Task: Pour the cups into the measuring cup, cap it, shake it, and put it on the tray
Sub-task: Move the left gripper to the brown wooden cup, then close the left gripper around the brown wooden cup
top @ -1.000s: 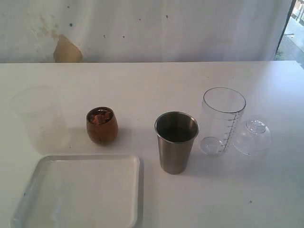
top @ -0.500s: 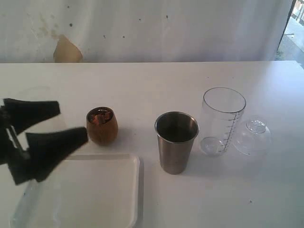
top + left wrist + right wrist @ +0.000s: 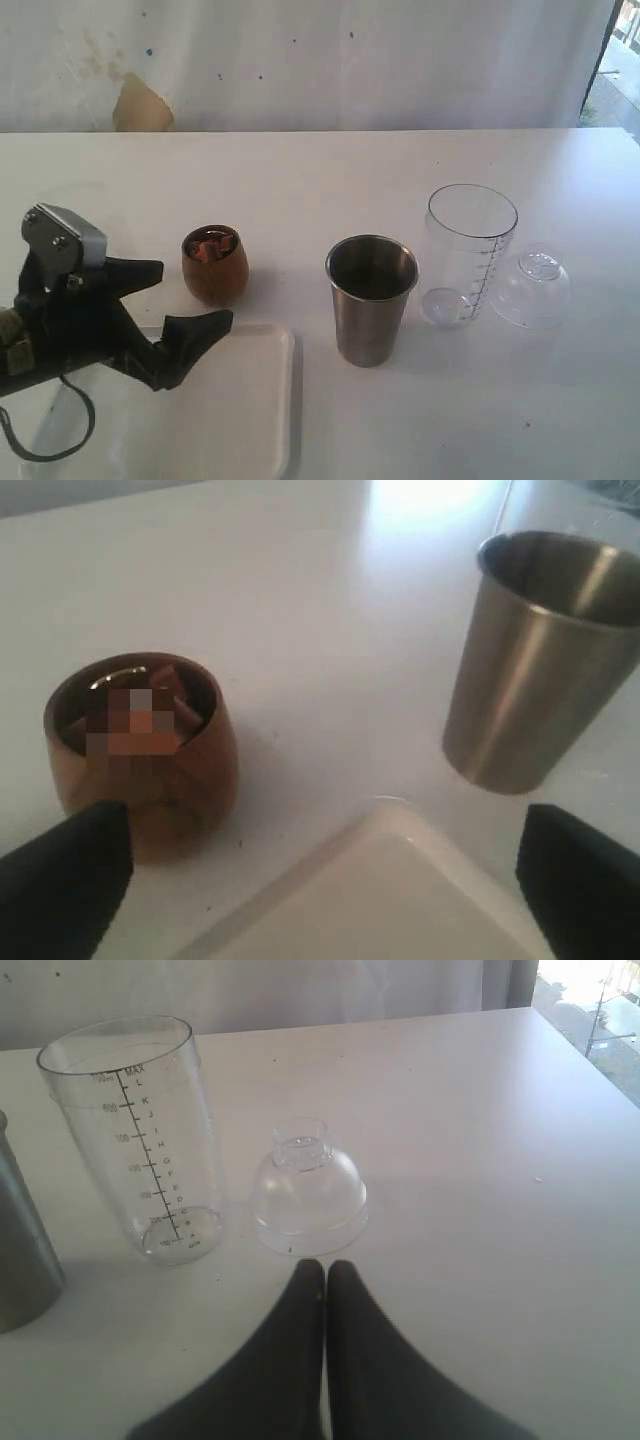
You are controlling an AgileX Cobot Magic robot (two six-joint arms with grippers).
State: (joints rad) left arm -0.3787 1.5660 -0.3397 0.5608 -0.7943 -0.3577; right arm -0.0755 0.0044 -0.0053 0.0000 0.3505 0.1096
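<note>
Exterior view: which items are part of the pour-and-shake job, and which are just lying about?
Job: wooden cup, steel tumbler, measuring cup, dome cap, tray.
Lying about: frosted plastic cup, mostly hidden behind the left pincer.

Wooden cup (image 3: 214,265), steel tumbler (image 3: 371,300), uncapped measuring cup (image 3: 468,255) upright; white tray (image 3: 255,420) flat.
</note>
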